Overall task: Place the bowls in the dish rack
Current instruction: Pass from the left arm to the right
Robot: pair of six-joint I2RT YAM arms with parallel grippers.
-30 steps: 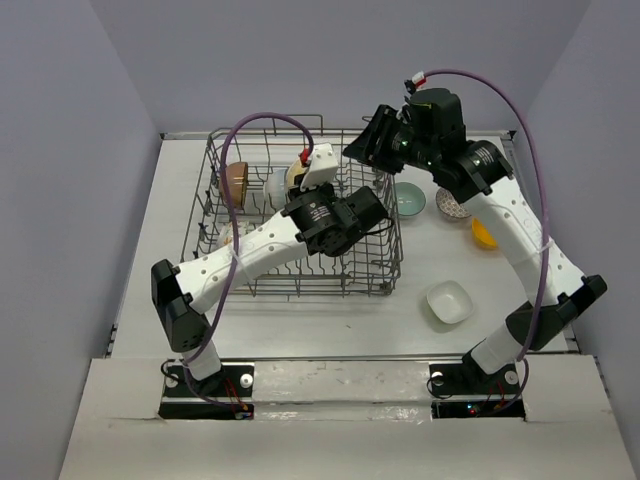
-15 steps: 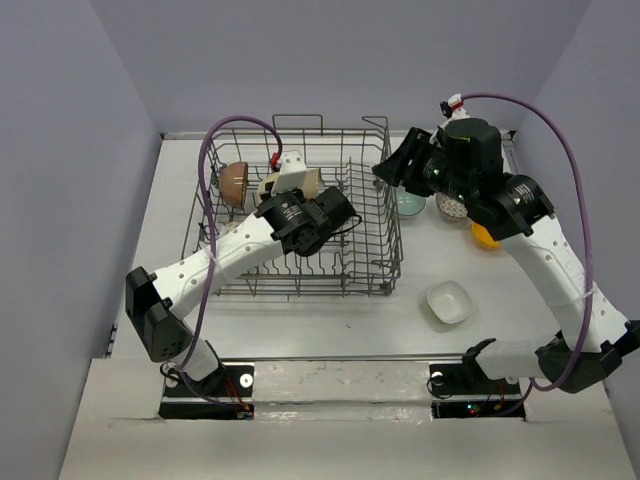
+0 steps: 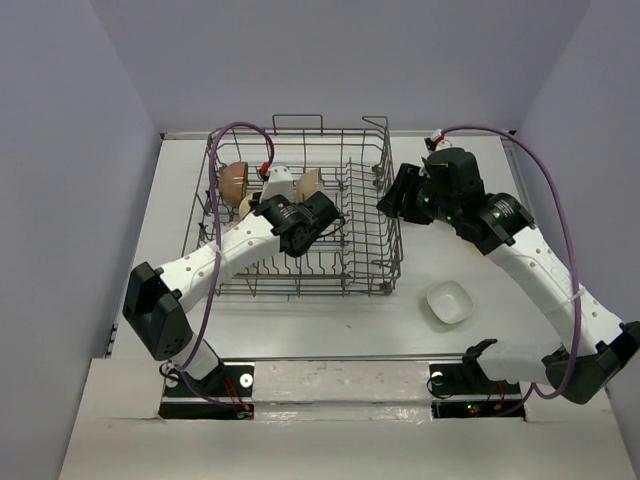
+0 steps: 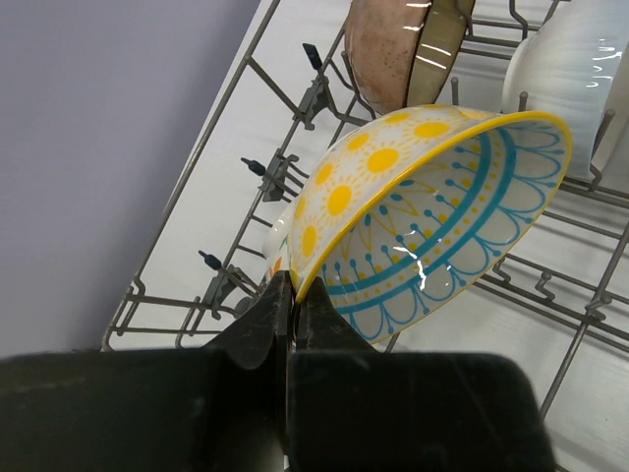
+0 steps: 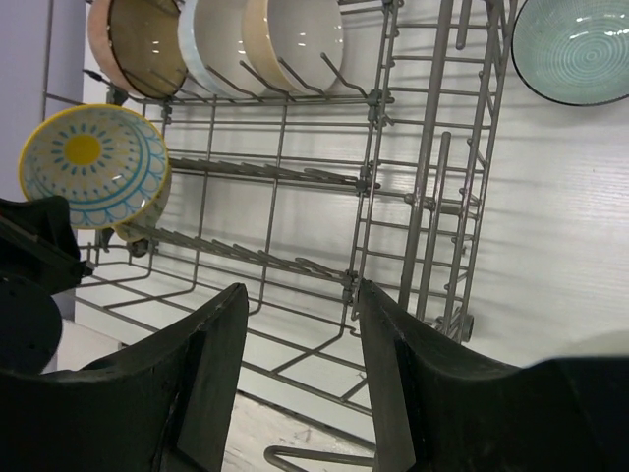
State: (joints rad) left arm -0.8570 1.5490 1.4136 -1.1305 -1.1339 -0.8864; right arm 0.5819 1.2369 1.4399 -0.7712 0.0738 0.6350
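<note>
The tabletop (image 3: 330, 320) carries everything, and the task looks somewhat past its middle. The dish rack (image 3: 300, 290) stands on the far left part of the tabletop and already has bowls in it. The left arm (image 3: 215, 262) reaches into the rack from the near side. The right arm (image 3: 520, 250) is outside, with its wrist just beside the right wall of the rack.

In the back row of the rack at least three bowls stand on edge between the tines: a brown bowl (image 5: 138, 44), a pale bowl (image 5: 211, 39) and a cream bowl (image 5: 295, 39). They stand close to each other. At the left side of the rack is a patterned bowl (image 4: 432, 216), yellow and teal. It is tilted on its side above the tines. The jaws of the left arm are together, clamped on its rim, so I judge that this bowl is not yet released.

Four bowls are on the tabletop, outside the rack. A teal bowl (image 5: 575, 39) sits upright near the right wall, and a squarish white bowl (image 3: 448, 302) is nearer the front. The right arm covers a part of the tabletop, so the other two bowls are mostly hidden there.

The jaws of the right arm are apart and nothing is between them.
</note>
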